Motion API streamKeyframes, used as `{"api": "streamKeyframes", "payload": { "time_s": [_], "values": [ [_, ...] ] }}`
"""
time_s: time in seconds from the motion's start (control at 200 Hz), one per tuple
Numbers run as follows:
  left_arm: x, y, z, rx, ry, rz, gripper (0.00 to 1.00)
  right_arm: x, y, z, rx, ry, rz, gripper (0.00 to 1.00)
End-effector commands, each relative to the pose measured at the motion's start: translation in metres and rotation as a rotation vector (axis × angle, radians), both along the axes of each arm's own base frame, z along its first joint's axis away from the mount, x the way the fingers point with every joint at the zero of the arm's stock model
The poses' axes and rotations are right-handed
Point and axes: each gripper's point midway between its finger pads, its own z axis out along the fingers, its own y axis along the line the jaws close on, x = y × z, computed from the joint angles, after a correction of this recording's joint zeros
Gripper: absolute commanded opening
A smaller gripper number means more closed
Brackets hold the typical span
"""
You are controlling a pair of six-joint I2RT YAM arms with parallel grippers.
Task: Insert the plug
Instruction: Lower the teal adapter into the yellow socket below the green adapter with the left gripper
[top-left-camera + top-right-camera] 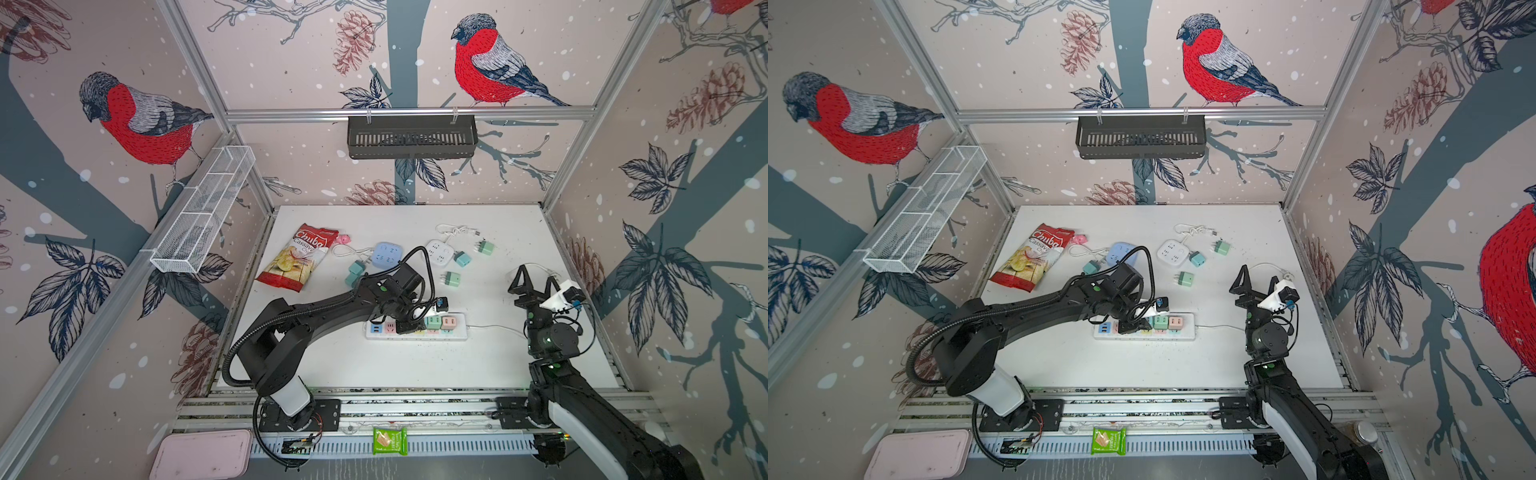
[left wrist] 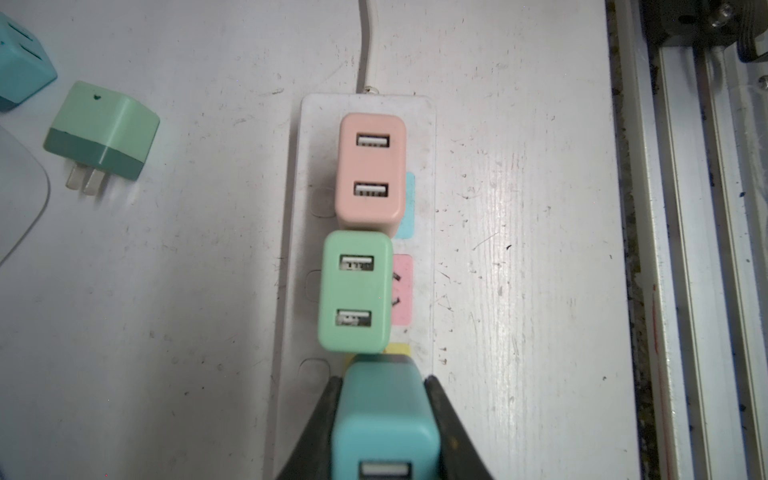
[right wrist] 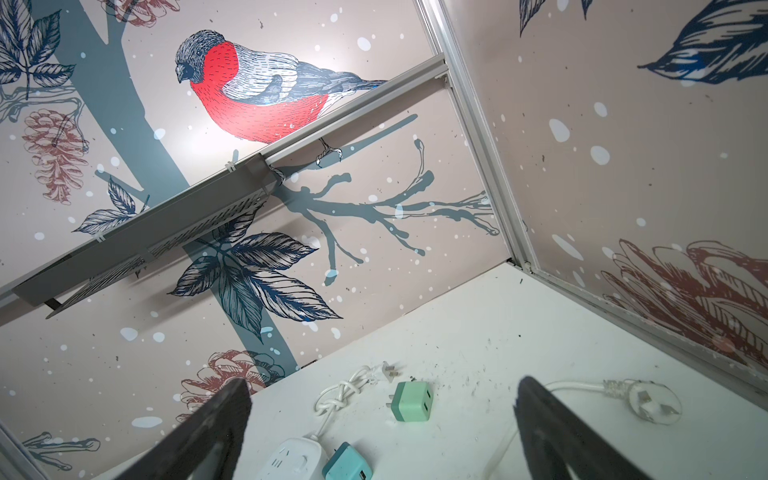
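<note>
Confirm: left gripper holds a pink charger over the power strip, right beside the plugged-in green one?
No: the left gripper is shut on a teal charger, not a pink one, as the left wrist view shows. It is over the power strip, right beside the plugged-in green charger.

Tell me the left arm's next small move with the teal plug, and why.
Probably press straight down. The left tool is shut on the teal plug, which sits over the yellow-marked socket of the power strip, close beside the green charger already plugged in. Whether its prongs have entered is hidden, so keep it upright and clear of that neighbour.
</note>
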Motion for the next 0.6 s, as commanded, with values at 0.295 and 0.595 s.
{"api": "streamKeyframes", "payload": {
  "time_s": [0.295, 0.595],
  "values": [
    [0.0096, -0.0017, -0.0022, 0.006, -0.002, 0.011, 0.0, -0.0095, -0.0026, -0.0432, -0.013, 0.076, 0.002, 1.0],
    [0.0128, 0.0008, -0.0079, 0.029, -0.003, 0.018, 0.0, -0.0096, -0.0025, -0.0428, -0.012, 0.075, 0.003, 1.0]
  ]
}}
